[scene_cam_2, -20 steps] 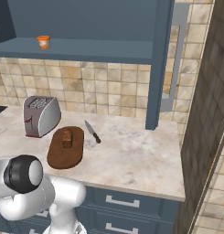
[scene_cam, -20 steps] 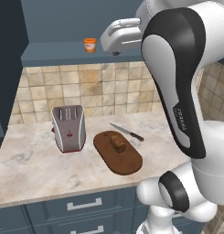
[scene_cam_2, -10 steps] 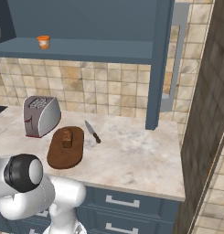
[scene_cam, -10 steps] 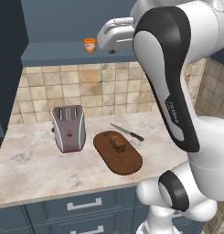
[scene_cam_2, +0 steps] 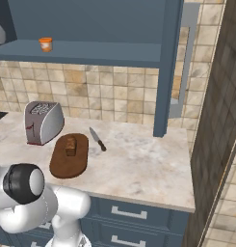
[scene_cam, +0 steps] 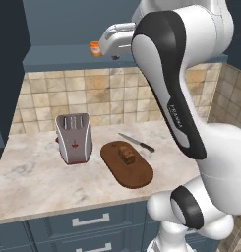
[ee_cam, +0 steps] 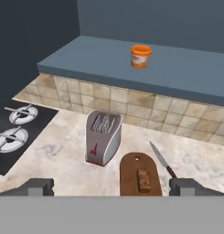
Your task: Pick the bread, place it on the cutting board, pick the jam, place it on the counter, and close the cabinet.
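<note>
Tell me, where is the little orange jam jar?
The jam stands on the blue-grey shelf inside the open cabinet, high above the toaster, upper left in both base views.

We see a glossy white arm (scene_cam: 191, 98) with rounded shells, a black band running along its upper link, dark grey round joint caps (scene_cam: 187, 211), small light lettering on the forearm, and a pale grey hand (scene_cam: 117, 39) with dark finger tips (ee_cam: 186, 186).

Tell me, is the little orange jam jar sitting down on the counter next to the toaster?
No, the jam stands up on the blue-grey shelf inside the cabinet, well above the toaster on the counter.
</note>
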Tool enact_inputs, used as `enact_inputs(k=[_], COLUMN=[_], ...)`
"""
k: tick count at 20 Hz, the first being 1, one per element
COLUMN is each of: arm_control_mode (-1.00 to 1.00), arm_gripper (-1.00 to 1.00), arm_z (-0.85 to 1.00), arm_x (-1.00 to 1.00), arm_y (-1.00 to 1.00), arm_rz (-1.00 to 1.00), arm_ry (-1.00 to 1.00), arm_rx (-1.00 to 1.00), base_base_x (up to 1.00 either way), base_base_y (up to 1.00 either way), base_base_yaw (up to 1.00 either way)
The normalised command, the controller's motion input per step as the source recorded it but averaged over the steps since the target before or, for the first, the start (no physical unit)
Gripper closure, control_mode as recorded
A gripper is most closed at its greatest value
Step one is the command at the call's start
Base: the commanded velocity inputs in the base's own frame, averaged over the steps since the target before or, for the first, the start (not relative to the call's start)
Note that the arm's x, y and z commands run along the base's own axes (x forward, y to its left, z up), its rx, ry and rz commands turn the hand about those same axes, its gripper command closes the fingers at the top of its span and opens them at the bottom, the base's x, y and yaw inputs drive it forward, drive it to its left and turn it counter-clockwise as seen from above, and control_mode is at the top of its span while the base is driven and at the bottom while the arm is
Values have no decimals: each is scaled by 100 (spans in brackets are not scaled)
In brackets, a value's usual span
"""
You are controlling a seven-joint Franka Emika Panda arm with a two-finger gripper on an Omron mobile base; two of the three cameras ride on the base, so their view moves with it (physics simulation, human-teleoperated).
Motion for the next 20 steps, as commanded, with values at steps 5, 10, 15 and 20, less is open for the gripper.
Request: enact_inputs(k=[5,10,15,20], arm_control_mode=[-100,-100,-100,-100], arm_gripper=[-100,-100,-100,-100], arm_z=[-5,-2,-4,-4], arm_x=[31,33,31,30], arm_y=[0,0,4,8], arm_rz=[0,0,0,0], arm_ry=[0,0,0,0], arm_rx=[0,0,0,0], base_base_x=[0,0,0,0], base_base_y=[0,0,0,0], base_base_yaw=[0,0,0,0])
